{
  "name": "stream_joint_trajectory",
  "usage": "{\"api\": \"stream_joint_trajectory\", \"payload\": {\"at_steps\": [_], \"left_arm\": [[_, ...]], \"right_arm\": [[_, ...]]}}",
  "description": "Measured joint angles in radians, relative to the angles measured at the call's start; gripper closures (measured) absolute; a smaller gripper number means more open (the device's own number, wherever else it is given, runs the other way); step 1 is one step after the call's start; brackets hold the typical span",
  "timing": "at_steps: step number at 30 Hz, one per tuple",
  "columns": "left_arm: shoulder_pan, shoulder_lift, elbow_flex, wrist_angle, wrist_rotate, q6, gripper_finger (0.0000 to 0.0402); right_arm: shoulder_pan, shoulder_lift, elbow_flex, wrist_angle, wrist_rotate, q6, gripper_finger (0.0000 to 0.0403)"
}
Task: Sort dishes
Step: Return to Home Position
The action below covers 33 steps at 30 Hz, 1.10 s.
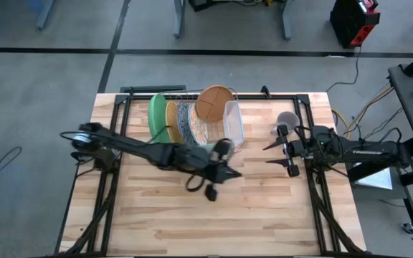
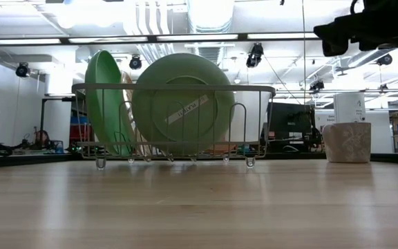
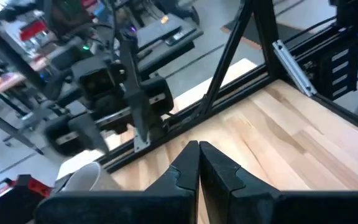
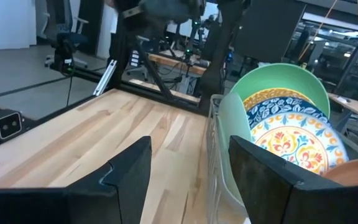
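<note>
The dishes stand on edge in a wire rack at the table's far middle. From left to right they are a bright green plate, a gold one, a floral one, a brown one and a clear white tub, with a pale teal plate across the front. In the low view the pale teal plate faces the camera, with the green plate behind it. My left gripper hovers shut just in front of the rack, holding nothing. My right gripper stands open to the rack's right, its fingers pointing at the plates.
A small grey mug stands right of the rack, close to my right arm, and shows in the low view. Black frame rails run along the table's left, right and far edges. Bare wood fills the near half.
</note>
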<state>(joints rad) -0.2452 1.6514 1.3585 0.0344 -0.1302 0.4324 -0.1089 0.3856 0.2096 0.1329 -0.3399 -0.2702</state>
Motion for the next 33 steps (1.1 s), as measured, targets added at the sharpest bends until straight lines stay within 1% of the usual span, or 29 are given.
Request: {"api": "stream_joint_trajectory", "payload": {"at_steps": [3,6,8,16,21,26,29,33], "left_arm": [[-0.023,-0.135,-0.155,0.062,-0.060,-0.013,0.0402],[-0.038,-0.262,-0.297,0.085,-0.116,-0.046,0.0401],[-0.042,-0.344,-0.378,0.098,-0.129,-0.065,0.0401],[-0.042,-0.664,-0.632,0.106,-0.199,-0.080,0.0401],[-0.041,-0.850,-0.782,0.139,-0.334,-0.112,0.0401],[-0.041,-0.981,-0.913,0.181,-0.455,-0.122,0.0401],[-0.041,-1.036,-0.976,0.195,-0.472,-0.137,0.0401],[-0.041,-1.082,-1.032,0.232,-0.472,-0.157,0.0401]], "right_arm": [[0.000,-0.005,-0.008,0.000,0.000,0.005,0.0199],[0.000,-0.007,-0.011,0.000,0.000,0.004,0.0200],[0.000,-0.007,-0.011,0.001,0.000,0.005,0.0199],[0.000,-0.016,-0.012,0.006,0.000,0.007,0.0203],[0.000,-0.019,-0.020,0.005,0.000,0.000,0.0203],[0.000,-0.026,-0.039,0.006,-0.010,-0.005,0.0204],[0.000,-0.053,-0.047,0.007,-0.054,0.004,0.0204],[0.000,-0.129,-0.059,0.006,-0.056,0.007,0.0204]]}}
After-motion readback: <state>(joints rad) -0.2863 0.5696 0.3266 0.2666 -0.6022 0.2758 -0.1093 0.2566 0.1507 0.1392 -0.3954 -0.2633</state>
